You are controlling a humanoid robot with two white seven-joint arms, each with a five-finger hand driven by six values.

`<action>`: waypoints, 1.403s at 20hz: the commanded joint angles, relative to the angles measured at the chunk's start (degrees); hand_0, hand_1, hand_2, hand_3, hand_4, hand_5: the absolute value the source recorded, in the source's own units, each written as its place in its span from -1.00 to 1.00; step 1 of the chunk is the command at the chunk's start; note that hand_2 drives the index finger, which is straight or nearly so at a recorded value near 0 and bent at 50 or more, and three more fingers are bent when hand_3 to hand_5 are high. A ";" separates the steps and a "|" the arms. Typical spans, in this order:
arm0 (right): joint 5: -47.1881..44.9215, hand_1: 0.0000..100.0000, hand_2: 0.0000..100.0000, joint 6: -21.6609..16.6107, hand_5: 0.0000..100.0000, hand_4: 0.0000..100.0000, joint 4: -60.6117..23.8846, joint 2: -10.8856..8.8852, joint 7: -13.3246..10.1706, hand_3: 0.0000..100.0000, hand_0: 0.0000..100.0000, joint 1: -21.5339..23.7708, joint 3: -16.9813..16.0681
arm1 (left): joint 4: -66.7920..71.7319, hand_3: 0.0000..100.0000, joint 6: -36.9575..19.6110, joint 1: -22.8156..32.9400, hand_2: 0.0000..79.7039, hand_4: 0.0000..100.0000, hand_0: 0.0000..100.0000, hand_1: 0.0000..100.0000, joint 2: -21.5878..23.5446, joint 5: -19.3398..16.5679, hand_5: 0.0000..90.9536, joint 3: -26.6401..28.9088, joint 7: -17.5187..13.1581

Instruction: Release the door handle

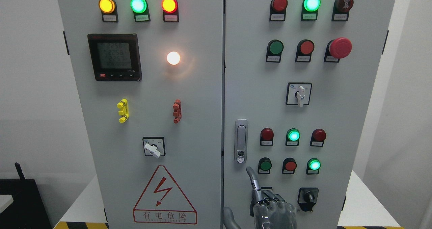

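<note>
Right hand [274, 207], index finger out, others curled, holding nothing, should withdraw straight back from the door handle [241, 141] just above.

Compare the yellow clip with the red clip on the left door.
The yellow clip is bright yellow and sits left, below the meter; the red clip is dull red and sits right, below the white lamp. Both are upright, similar in shape and size, and at the same height.
</note>
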 commanded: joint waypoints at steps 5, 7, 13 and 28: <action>3.09 -0.13 -0.95 4.03 1.00 1.00 10.08 0.09 3.10 1.00 -0.39 -4.47 0.87 | -0.88 -1.00 -0.01 0.00 -1.00 -1.00 -0.76 -0.22 0.01 0.00 -1.00 -0.70 -0.03; 3.09 -0.15 -0.96 4.21 1.00 1.00 10.97 0.09 3.19 1.00 -0.38 -5.44 0.16 | -0.88 -1.00 -0.01 0.00 -1.00 -1.00 -0.76 -0.22 0.01 0.00 -1.00 -0.70 -0.03; 3.09 -0.17 -0.94 6.49 1.00 1.00 11.68 0.17 5.03 1.00 -0.35 -6.50 -0.63 | -0.88 -1.00 -0.01 0.00 -1.00 -1.00 -0.76 -0.22 -0.08 0.00 -1.00 -0.70 -0.03; 3.01 -0.18 -0.93 6.23 0.99 1.00 11.32 0.35 5.03 1.00 -0.33 -6.58 -1.60 | -0.88 -1.00 -0.01 0.00 -1.00 -1.00 -0.76 -0.22 0.01 0.00 -1.00 -0.70 -0.03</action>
